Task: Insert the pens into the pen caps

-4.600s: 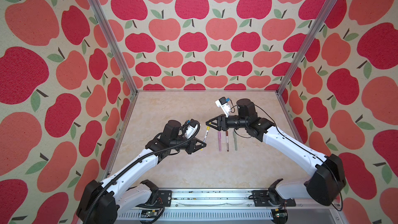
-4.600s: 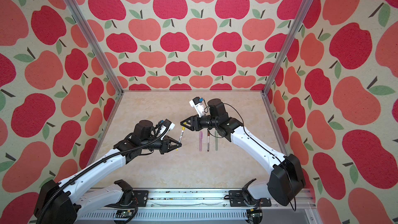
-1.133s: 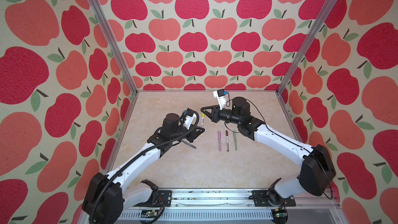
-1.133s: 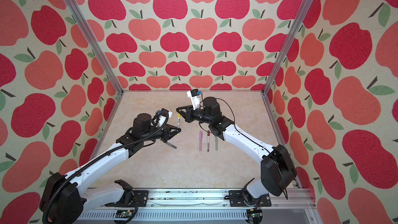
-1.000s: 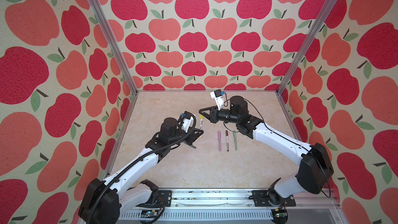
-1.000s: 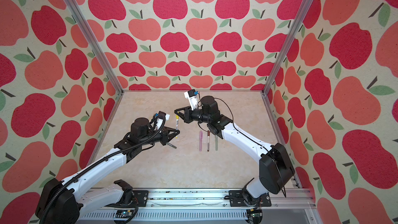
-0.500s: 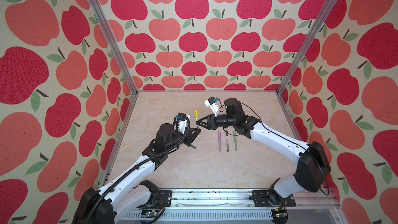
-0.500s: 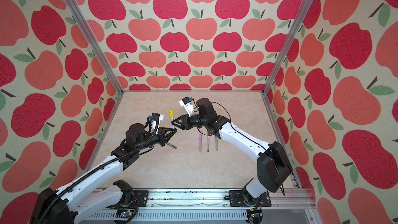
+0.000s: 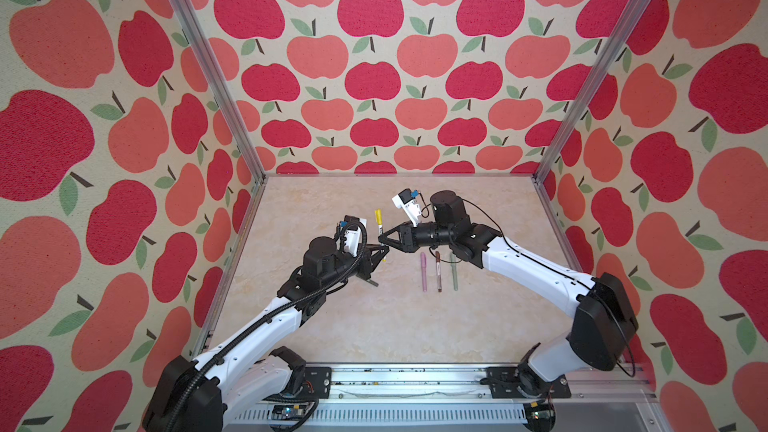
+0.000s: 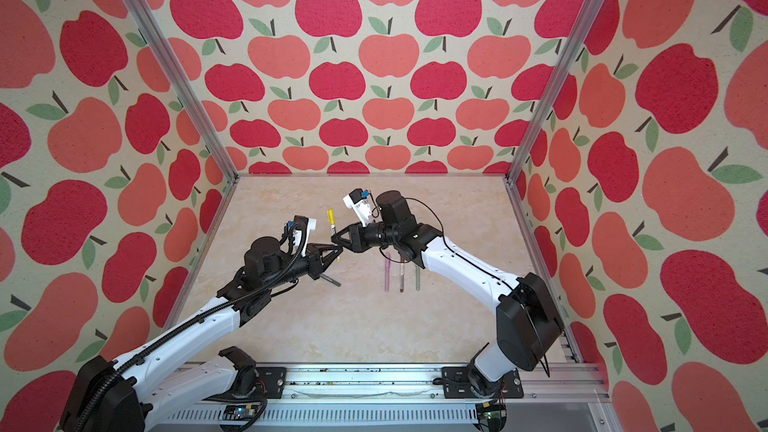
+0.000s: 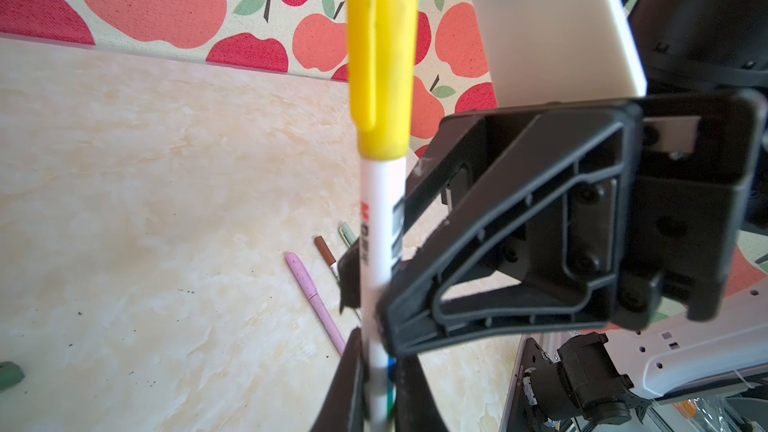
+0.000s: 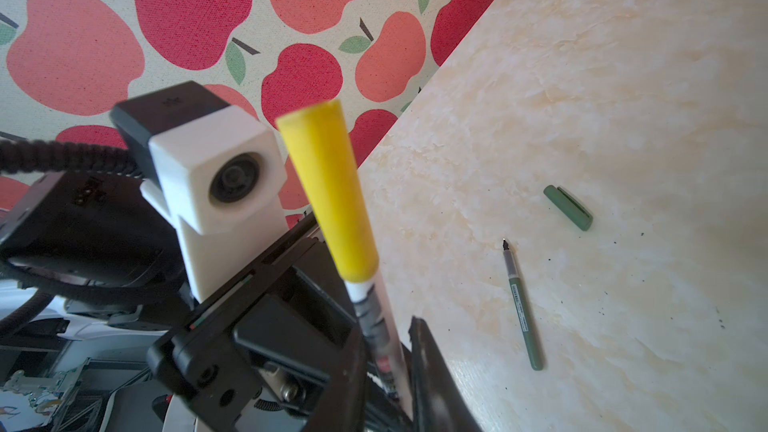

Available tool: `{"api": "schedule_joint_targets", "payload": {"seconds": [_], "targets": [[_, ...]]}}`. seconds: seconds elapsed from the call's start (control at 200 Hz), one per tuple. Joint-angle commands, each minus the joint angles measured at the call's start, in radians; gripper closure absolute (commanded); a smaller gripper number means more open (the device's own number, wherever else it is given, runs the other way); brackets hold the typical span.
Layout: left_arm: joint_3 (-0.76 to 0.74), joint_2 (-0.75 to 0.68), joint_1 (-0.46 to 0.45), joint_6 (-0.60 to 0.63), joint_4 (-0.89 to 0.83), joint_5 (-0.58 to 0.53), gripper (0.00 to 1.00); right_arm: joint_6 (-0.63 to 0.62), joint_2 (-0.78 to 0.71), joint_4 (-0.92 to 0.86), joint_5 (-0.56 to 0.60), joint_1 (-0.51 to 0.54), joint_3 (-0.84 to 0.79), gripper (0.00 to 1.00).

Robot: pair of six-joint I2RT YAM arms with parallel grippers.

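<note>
Yellow pen cap [image 11: 380,56] is matt plastic, white pen [image 11: 380,209] glossy, tabletop [image 11: 166,201] smooth and faintly shiny.

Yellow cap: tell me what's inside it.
The white pen runs up into the yellow cap. The end inside cannot be seen, because the opaque cap covers it. Lower down, the left hand grips the barrel.

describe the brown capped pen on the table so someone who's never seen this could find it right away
On the marbled beige table, right of centre, three capped pens lie side by side. The brown-capped pen is the middle one, between the lilac-pink pen and the sage green pen; it is the darkest and thinnest of the three.
</note>
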Motion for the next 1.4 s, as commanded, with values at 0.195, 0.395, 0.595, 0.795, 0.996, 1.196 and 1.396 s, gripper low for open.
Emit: {"api": "schedule_joint_targets", "payload": {"seconds": [0.195,0.395,0.595,0.795,0.996,1.196,1.396], "targets": [[0.033,0.012,-0.009,-0.017,0.045,-0.006,1.00,0.017,0.006,0.020,0.022,0.006,-0.009,0.92],[0.018,0.005,-0.010,-0.018,0.043,-0.015,0.87,0.032,-0.005,0.027,0.079,0.004,-0.022,0.99],[-0.004,-0.095,-0.008,0.043,-0.060,-0.086,0.36,0.016,-0.001,-0.108,0.188,-0.008,0.020,1.00],[-0.039,-0.240,-0.003,0.105,-0.174,-0.226,0.01,0.050,0.047,-0.265,0.326,-0.020,0.038,0.99],[-0.047,-0.286,0.031,0.102,-0.254,-0.302,0.01,0.111,0.107,-0.343,0.345,-0.016,-0.011,0.99],[-0.058,-0.257,0.064,0.068,-0.237,-0.280,0.01,0.152,0.163,-0.332,0.283,-0.017,-0.075,0.99],[-0.057,-0.234,0.073,0.057,-0.225,-0.259,0.01,0.143,0.226,-0.363,0.283,-0.022,-0.084,0.99]]}}
